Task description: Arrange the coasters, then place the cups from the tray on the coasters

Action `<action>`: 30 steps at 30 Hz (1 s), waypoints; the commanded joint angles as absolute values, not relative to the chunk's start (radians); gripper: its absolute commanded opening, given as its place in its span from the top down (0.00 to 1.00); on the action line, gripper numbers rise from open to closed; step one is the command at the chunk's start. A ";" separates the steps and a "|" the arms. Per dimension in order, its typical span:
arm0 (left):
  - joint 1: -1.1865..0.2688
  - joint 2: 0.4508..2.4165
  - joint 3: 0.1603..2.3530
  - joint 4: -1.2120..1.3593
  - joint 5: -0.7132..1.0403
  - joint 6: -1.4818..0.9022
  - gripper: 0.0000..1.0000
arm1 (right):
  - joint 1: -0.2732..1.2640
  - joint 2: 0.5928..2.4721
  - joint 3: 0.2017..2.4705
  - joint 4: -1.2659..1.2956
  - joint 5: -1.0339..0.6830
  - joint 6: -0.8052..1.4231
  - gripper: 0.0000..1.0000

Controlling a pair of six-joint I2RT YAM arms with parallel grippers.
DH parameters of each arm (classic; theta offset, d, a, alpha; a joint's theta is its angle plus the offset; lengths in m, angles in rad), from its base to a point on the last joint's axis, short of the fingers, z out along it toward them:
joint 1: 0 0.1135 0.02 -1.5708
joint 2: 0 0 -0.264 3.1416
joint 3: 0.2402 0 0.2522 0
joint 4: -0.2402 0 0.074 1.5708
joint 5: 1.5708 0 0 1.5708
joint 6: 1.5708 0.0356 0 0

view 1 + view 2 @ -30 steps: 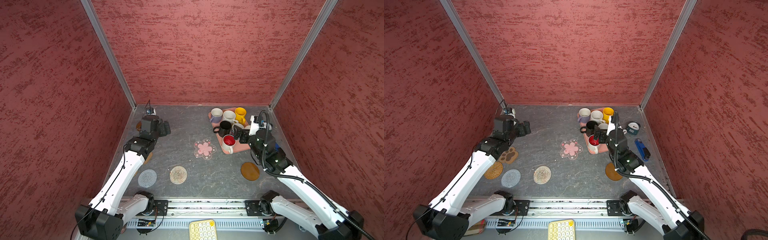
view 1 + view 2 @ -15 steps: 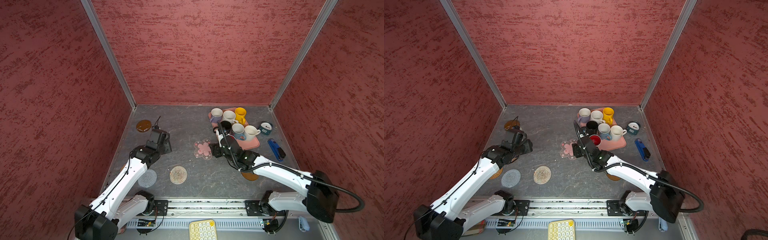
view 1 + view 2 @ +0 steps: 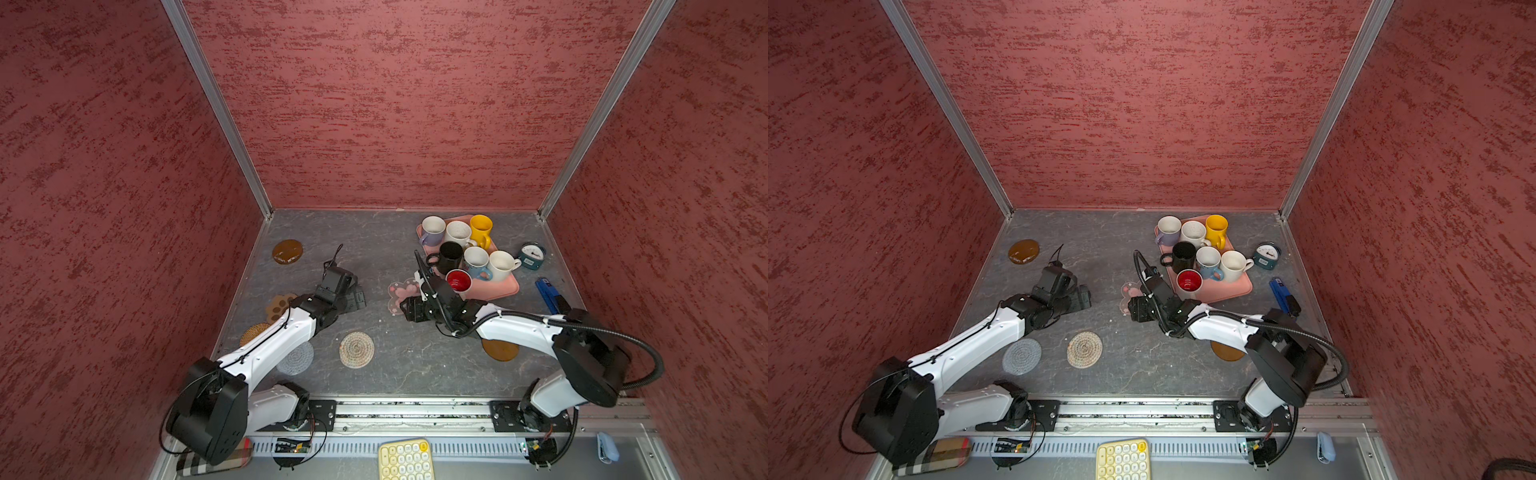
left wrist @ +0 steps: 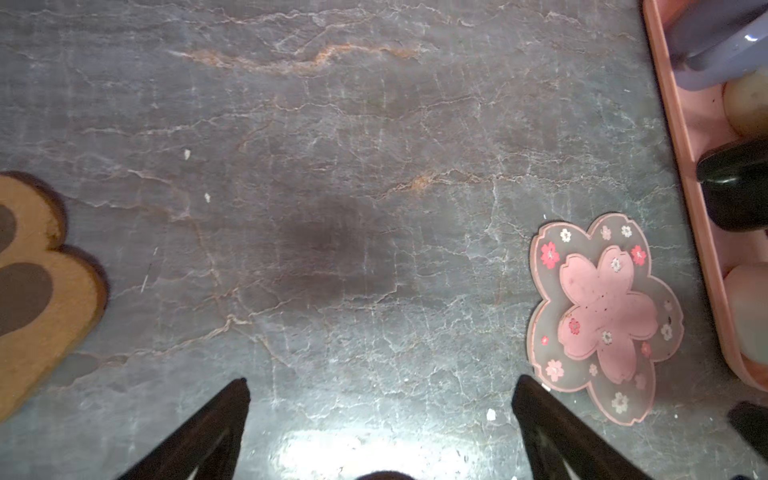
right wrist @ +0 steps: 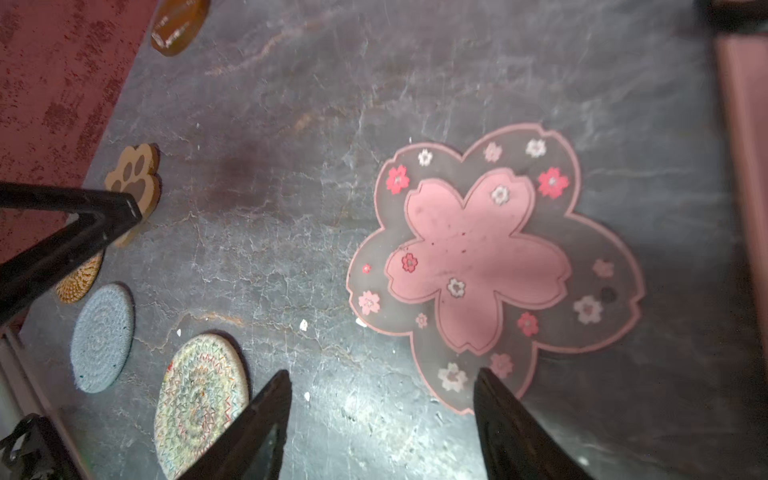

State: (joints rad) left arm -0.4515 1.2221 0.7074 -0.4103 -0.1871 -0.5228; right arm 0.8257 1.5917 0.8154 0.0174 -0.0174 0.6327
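Left arm [image 3: 270, 345] and right arm [image 3: 519, 328] reach low toward mid-table. The left gripper [image 4: 380, 384] is open over bare table [image 4: 332, 166]. The right gripper [image 5: 384, 374] is open at the edge of the flower coaster [image 5: 478, 266], near the tray [image 3: 492, 286].

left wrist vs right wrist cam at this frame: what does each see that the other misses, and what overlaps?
Left wrist only: the lavender mug and black mug, standing on the tray.
Right wrist only: the grey woven coaster, the beige woven coaster and a glossy brown disc.
Both: the flower coaster and the paw coaster, lying flat and apart.
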 commanded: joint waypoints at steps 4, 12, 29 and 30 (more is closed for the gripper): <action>-0.462 1.242 0.703 -0.253 -0.225 -0.497 0.01 | 0.804 1.607 0.731 0.199 -0.065 0.870 0.29; -0.461 1.251 0.680 -0.179 -0.221 -0.493 0.01 | 0.793 1.560 0.663 0.176 -0.015 0.965 0.27; -0.460 1.223 0.689 -0.158 -0.205 -0.462 0.01 | 0.792 1.673 0.624 0.382 -0.057 1.083 0.28; -0.459 1.215 0.688 -0.164 -0.206 -0.463 0.01 | 0.791 1.689 0.635 0.389 -0.060 1.086 0.28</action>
State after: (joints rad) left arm -0.4557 1.2491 0.6838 -0.1715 -0.2070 -0.4801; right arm 0.7948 1.6463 0.6220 0.3412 -0.0494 1.0466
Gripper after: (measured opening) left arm 0.995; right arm 0.724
